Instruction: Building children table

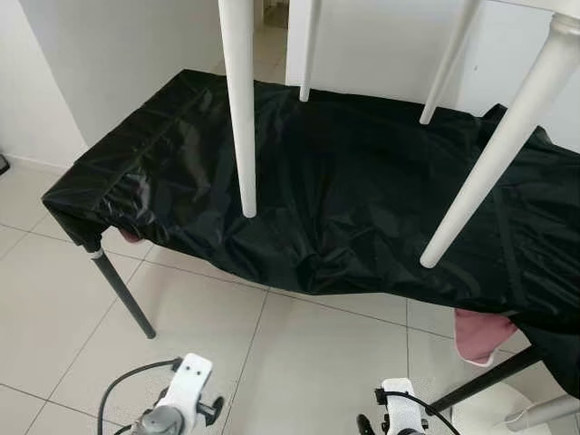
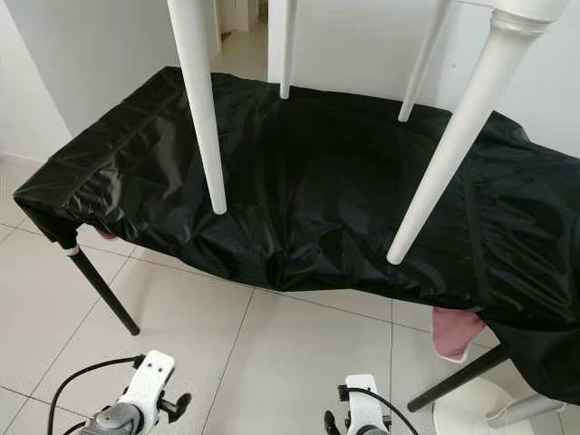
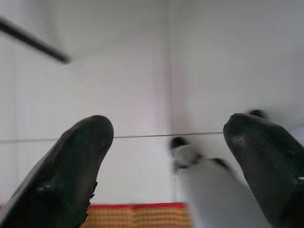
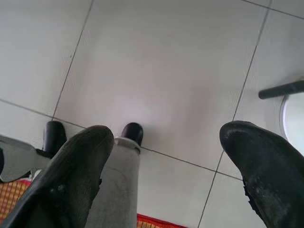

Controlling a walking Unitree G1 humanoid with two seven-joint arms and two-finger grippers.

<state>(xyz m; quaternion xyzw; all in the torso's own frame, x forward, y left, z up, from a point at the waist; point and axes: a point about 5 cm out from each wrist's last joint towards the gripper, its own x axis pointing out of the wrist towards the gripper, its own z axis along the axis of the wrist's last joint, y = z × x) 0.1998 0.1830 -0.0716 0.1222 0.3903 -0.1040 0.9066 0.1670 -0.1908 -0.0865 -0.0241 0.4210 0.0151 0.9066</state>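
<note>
Nearest the camera, both arms are hanging low over the tiled floor [image 1: 299, 362]: the left gripper [image 3: 166, 166] is pointing down at pale tiles with its two black fingers [image 3: 71, 166] standing well apart and nothing between them, and the right gripper [image 4: 166, 175] is doing the same, its fingers [image 4: 256, 171] spread wide over a tile joint with nothing held. In the head views the silver-and-white wrists are showing at the lower edge, the left arm [image 1: 181, 399] trailing a black cable and the right arm [image 1: 399, 417] beside a round white base [image 2: 480, 408] on the floor. Further on, a long table draped in a shiny black cover [image 1: 344, 190] is standing across the scene on thin black legs [image 1: 122, 294], with something pink [image 1: 480, 335] peeking out under its near right edge. Above and over that cover, four white tapered legs [image 1: 240, 109] of the children table are hanging down into view from the top of the frame, their tips appearing over the black cover; whether they are touching it I cannot tell. Behind, a white wall [image 1: 136, 54] is closing the room.
</note>
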